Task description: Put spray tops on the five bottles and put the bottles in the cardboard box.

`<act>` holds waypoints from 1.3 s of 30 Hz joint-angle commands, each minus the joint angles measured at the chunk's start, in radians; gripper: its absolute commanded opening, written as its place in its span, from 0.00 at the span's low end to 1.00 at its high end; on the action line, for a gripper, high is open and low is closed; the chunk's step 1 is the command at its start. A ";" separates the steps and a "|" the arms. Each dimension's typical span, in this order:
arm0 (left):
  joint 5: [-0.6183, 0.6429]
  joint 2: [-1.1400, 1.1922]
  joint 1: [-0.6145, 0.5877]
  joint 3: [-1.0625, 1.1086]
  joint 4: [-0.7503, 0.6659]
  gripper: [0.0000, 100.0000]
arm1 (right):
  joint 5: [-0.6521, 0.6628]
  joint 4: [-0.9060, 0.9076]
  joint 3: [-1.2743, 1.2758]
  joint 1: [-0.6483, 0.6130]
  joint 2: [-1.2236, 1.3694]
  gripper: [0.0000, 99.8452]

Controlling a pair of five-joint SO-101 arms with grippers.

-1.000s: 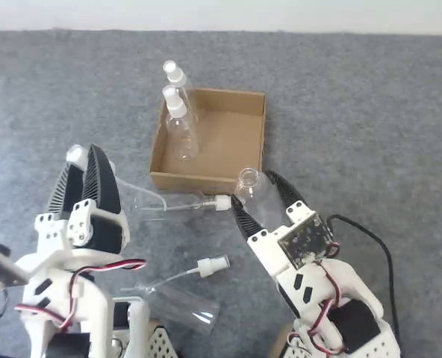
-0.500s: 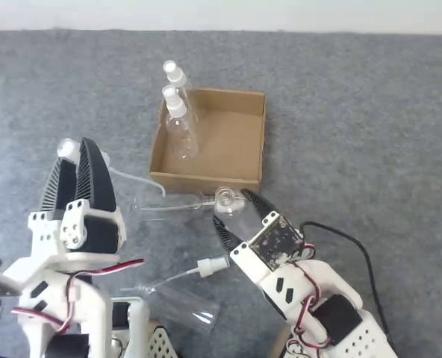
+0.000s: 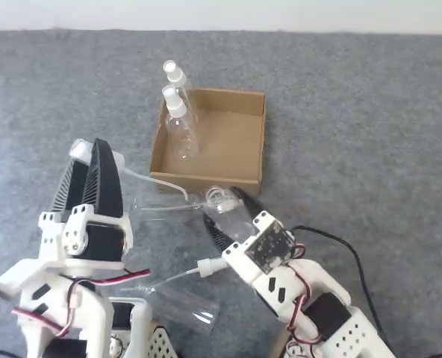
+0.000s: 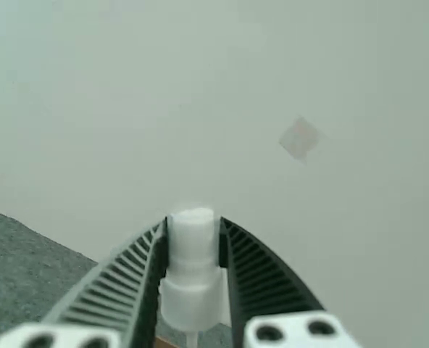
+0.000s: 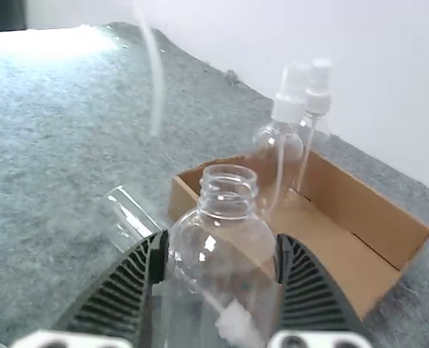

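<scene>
My left gripper (image 3: 86,149) (image 4: 193,225) is shut on a white spray top (image 3: 79,151) (image 4: 193,268), raised off the carpet. Its thin tube (image 3: 157,185) (image 5: 153,72) trails toward the right arm. My right gripper (image 3: 222,209) (image 5: 218,246) is shut on a clear bottle (image 3: 228,212) (image 5: 218,268). That bottle is held upright with its open neck (image 3: 219,198) just in front of the cardboard box (image 3: 252,142) (image 5: 359,217). The tube's end hangs close to the neck. Two bottles with spray tops (image 3: 178,112) (image 5: 290,109) stand at the box's back left corner.
An open clear bottle (image 3: 157,203) (image 5: 127,210) lies on the grey carpet between the arms, in front of the box. Nearer the arm bases lie another clear bottle (image 3: 182,307) and a loose spray top (image 3: 210,265). Open carpet stretches right of the box.
My right gripper has carried the clear bottle leftward, toward the left arm. The left gripper with the spray top has shifted a little, and the tube's end now hangs near the bottle's neck.
</scene>
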 commanded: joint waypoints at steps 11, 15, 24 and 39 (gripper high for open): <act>0.014 -0.012 0.020 -0.053 -0.002 0.01 | 0.015 -0.068 0.008 -0.065 -0.018 0.02; 0.014 -0.012 0.020 -0.051 -0.020 0.01 | 0.015 -0.062 0.008 -0.096 -0.016 0.02; 0.015 -0.012 0.021 -0.050 -0.017 0.01 | 0.015 -0.067 0.009 -0.117 -0.016 0.02; 0.015 -0.012 0.021 -0.054 -0.015 0.01 | 0.015 -0.065 0.031 -0.114 -0.008 0.02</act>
